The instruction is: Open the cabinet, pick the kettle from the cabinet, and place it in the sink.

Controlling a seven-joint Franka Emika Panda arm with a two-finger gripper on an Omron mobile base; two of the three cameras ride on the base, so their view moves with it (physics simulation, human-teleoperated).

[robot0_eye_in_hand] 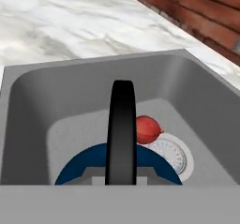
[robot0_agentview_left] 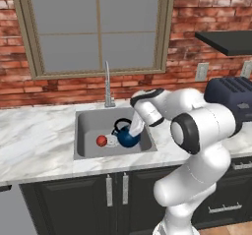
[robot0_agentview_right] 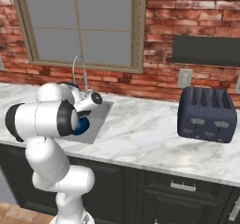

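The dark-blue kettle (robot0_agentview_left: 127, 139) is down inside the grey sink (robot0_agentview_left: 88, 118), at its right side, with its body low over the basin floor. My gripper (robot0_agentview_left: 134, 128) reaches down into the basin from the right and is shut on the kettle's black arched handle (robot0_eye_in_hand: 121, 129), which rises straight up the middle of the hand view above the blue body (robot0_eye_in_hand: 93, 164). In the right base view the kettle (robot0_agentview_right: 83, 126) peeks out behind my arm. A black wall shelf shows at the upper right.
A small red ball (robot0_agentview_left: 101, 140) lies in the sink left of the kettle, beside the white drain (robot0_eye_in_hand: 171, 155). The chrome faucet (robot0_agentview_left: 107, 86) stands behind the basin. A dark toaster (robot0_agentview_right: 206, 113) sits on the marble counter (robot0_agentview_right: 140, 134) to the right.
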